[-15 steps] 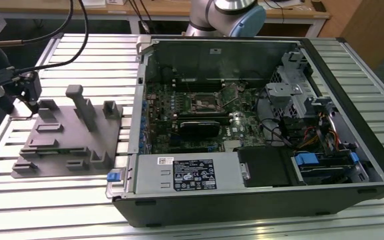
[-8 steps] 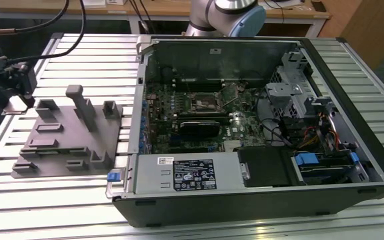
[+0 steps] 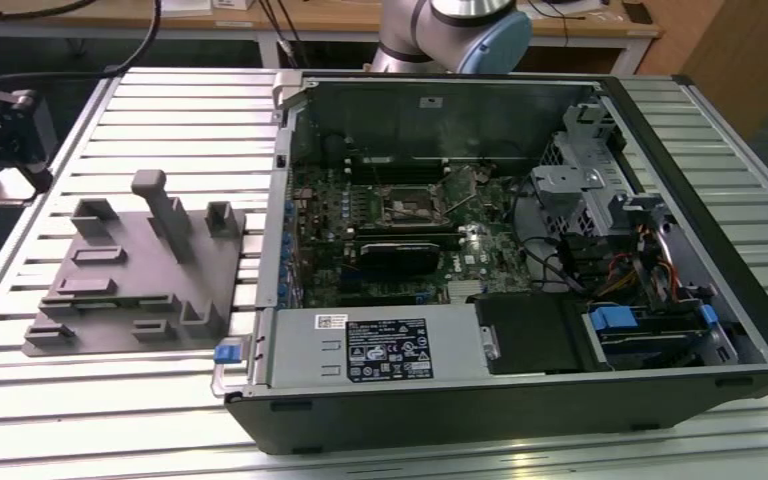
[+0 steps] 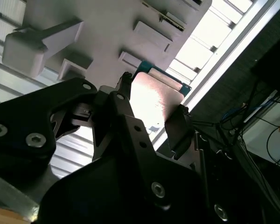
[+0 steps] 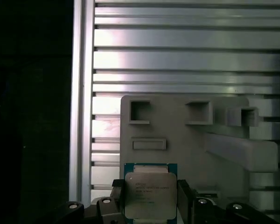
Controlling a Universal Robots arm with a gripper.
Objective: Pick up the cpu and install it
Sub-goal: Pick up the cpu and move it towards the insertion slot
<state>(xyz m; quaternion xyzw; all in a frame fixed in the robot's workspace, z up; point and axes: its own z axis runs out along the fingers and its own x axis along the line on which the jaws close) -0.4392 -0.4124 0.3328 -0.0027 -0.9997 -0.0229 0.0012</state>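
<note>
A grey plastic fixture tray lay on a slatted aluminium table, to the exterior view's left of an open black metal computer case on the same table. Inside the case, a green motherboard sat in the middle, a silver boxy power supply lay nearer the camera, and grey metal drive cages stood toward the exterior view's right. In both wrist views, a small flat square silver-topped cpu sat between the two fingers of the black gripper, at the tray's edge.

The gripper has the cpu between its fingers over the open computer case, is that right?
Not quite. The gripper does have the cpu between its fingers, but over the grey tray, not the computer case. The first wrist view shows the tray right behind the cpu.
</note>
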